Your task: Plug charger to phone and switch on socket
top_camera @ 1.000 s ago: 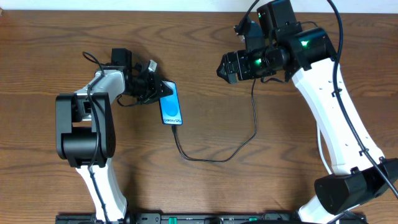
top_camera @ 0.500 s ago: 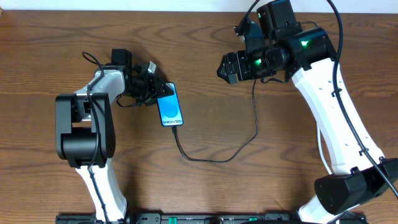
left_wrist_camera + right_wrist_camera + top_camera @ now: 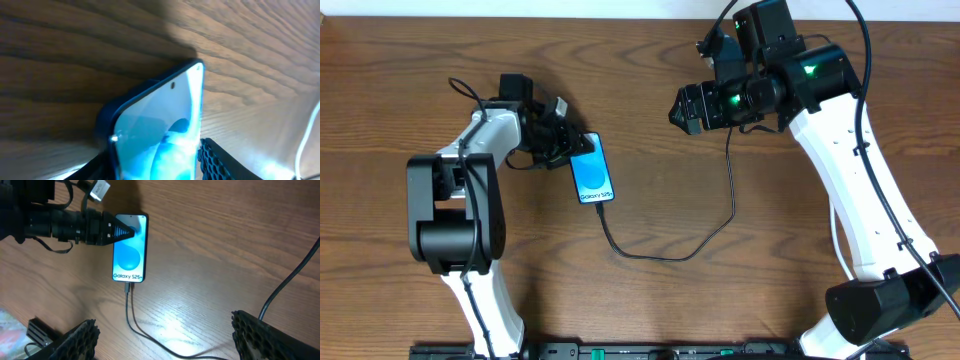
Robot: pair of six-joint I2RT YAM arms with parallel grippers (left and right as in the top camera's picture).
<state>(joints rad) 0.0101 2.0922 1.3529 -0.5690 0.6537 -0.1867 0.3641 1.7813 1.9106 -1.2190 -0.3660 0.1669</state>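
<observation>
Brown wood-grain table [image 3: 650, 60], overhead view: a black-edged smartphone [image 3: 592, 170] with a blue-and-cyan screen lies flat at centre left, its long axis running nearly top to bottom. The left gripper [image 3: 570, 147] reaches in from the left and meets the smartphone's upper left corner, its fingers partly open. A thin black charger cable [image 3: 665, 257] leaves the smartphone's lower end, loops through the lower centre and climbs toward the right gripper [image 3: 682, 108] at upper right, well apart from the smartphone.

Left wrist view: the smartphone [image 3: 167, 125] fills the lower centre, seen obliquely. A dark finger shows just left of it and a mesh-textured finger [image 3: 222, 160] just right, so the device sits loose between them at a partly open gap.

Right wrist view: the smartphone [image 3: 130, 247] lies at upper left, its screen reading "Galaxy S25+". The left gripper [image 3: 122, 230] tapers onto its upper left corner. The charger cable [image 3: 131, 317] is seated in the lower edge and trails downward. The right gripper's fingers [image 3: 80, 337] stand wide apart at the lower corners, holding nothing.
</observation>
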